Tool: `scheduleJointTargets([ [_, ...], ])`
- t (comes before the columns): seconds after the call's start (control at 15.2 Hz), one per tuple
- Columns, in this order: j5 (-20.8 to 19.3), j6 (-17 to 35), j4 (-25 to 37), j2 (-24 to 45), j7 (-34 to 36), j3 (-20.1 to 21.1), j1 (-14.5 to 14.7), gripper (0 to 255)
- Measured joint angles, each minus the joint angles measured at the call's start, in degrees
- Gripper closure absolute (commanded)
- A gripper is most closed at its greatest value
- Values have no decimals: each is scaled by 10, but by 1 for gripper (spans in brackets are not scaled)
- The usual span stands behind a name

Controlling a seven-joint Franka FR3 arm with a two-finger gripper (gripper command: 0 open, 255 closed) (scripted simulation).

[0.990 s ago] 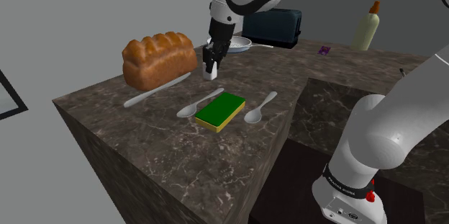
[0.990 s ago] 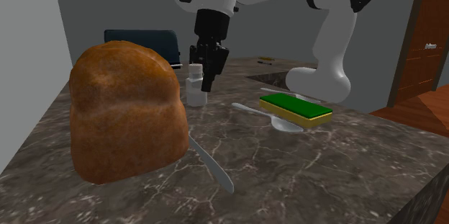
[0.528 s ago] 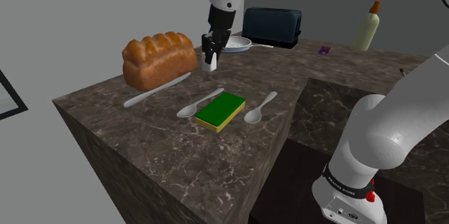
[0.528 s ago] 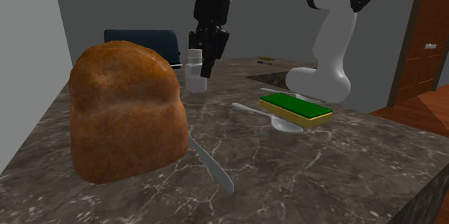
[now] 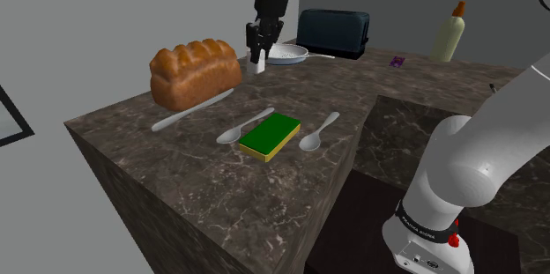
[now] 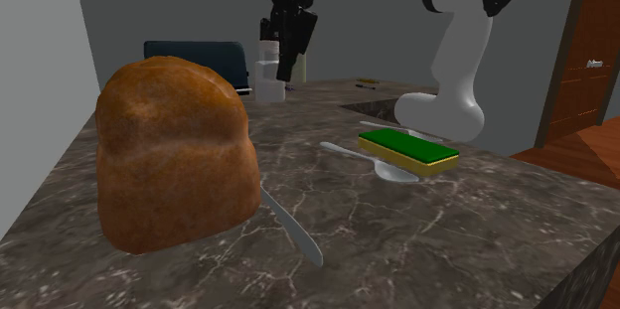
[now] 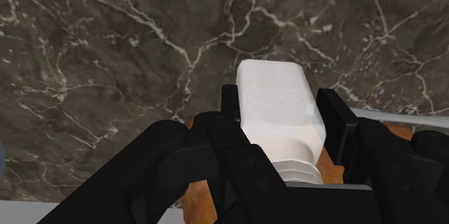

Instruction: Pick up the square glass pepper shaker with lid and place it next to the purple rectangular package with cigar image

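The white square shaker (image 5: 256,66) (image 6: 267,79) (image 7: 278,111) hangs above the dark marble counter (image 5: 176,166), beside the far end of the bread loaf (image 5: 194,71). My gripper (image 5: 257,53) (image 6: 280,57) (image 7: 282,109) is shut on it, and the black fingers (image 7: 335,117) clasp its two sides just below the ribbed lid. The small purple package (image 5: 397,62) lies far off on the counter toward the shoulder view's right, near the back edge.
A long knife (image 5: 189,110) lies in front of the loaf. A green and yellow sponge (image 5: 271,135) sits between two spoons (image 5: 317,133). A dark toaster (image 5: 333,33), a white dish (image 5: 291,53) and a yellowish bottle (image 5: 448,33) stand at the back.
The gripper has risen with the shaker, lifting it off the counter and a little toward the back. Nothing else has moved.
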Motion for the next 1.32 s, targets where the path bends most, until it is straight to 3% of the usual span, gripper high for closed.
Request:
scheduleJointTargets([
  [1.06,-5,-123,159,36,5,-2,-3,255],
  [1.32,-3,-133,130,0,-32,-30,-13,255],
])
